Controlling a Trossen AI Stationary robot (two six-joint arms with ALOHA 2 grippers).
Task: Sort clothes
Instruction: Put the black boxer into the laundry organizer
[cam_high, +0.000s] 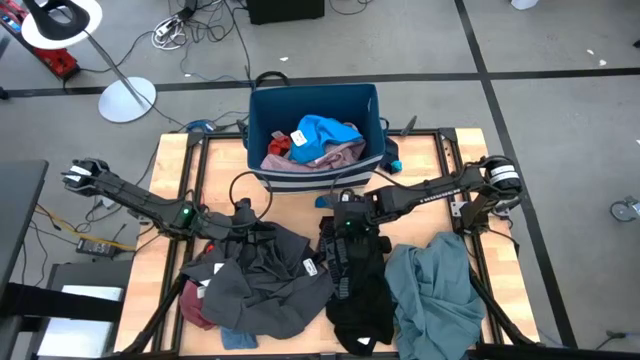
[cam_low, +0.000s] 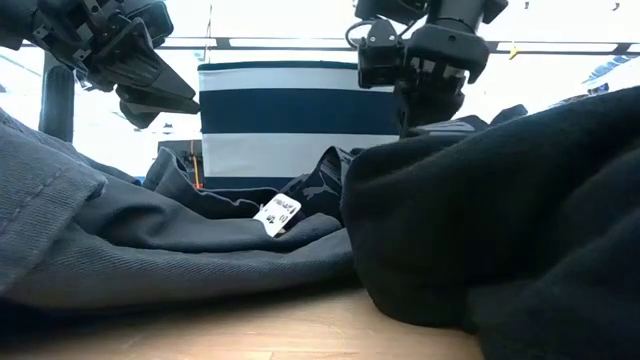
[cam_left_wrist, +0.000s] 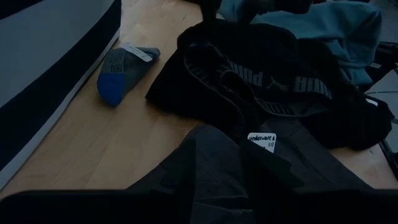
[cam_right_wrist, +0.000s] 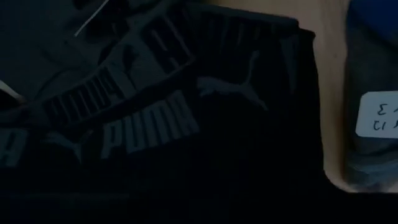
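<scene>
From above, the striped bin (cam_high: 315, 135) holds blue and pink clothes (cam_high: 322, 140). On the table lie a grey garment (cam_high: 262, 282), a black one (cam_high: 358, 288) and a teal one (cam_high: 436, 285). The left gripper (cam_high: 243, 215) sits over the grey piece, the right gripper (cam_high: 348, 212) over the black; whether either is clenched cannot be told.

At table height, a white tag (cam_low: 277, 215) lies on soft grey folds.

The left wrist view shows "PUMA" on a black waistband (cam_left_wrist: 273, 84), a handwritten tag (cam_left_wrist: 261, 141), and a blue-toed sock (cam_left_wrist: 122, 71).

The right wrist view fills with "PUMA" lettering (cam_right_wrist: 149, 124).
</scene>
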